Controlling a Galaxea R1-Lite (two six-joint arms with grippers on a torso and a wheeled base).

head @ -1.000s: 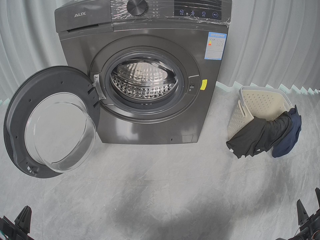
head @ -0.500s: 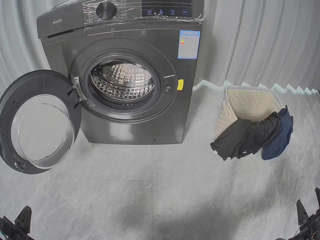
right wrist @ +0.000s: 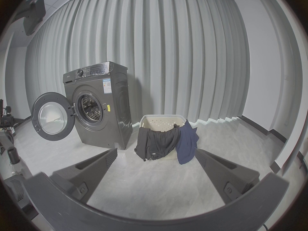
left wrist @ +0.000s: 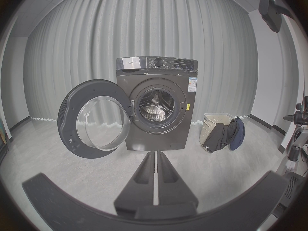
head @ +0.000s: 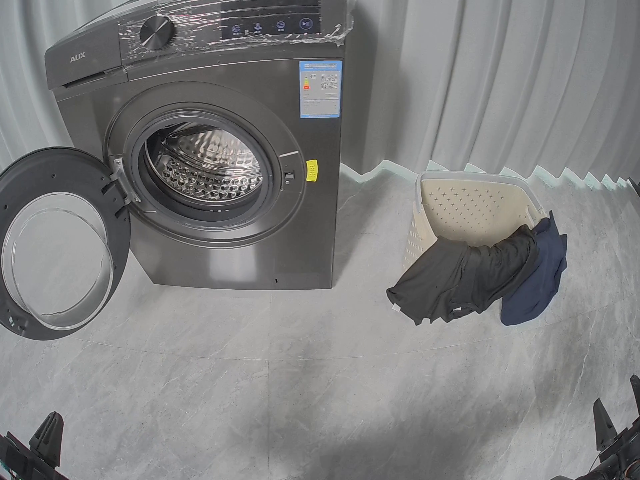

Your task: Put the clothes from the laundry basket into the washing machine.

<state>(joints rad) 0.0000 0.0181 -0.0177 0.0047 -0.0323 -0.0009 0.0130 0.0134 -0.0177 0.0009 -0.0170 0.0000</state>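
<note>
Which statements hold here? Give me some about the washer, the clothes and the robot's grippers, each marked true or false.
1. The door of the washing machine stands open. True.
2. Clothes lie in the drum. False: its visible part is bare metal.
3. A black garment hangs over the laundry basket rim. True.
4. Both grippers are open. False: the left gripper is shut, the right gripper open.
5. The right gripper holds the navy garment. False: it holds nothing; the garment hangs from the basket.
</note>
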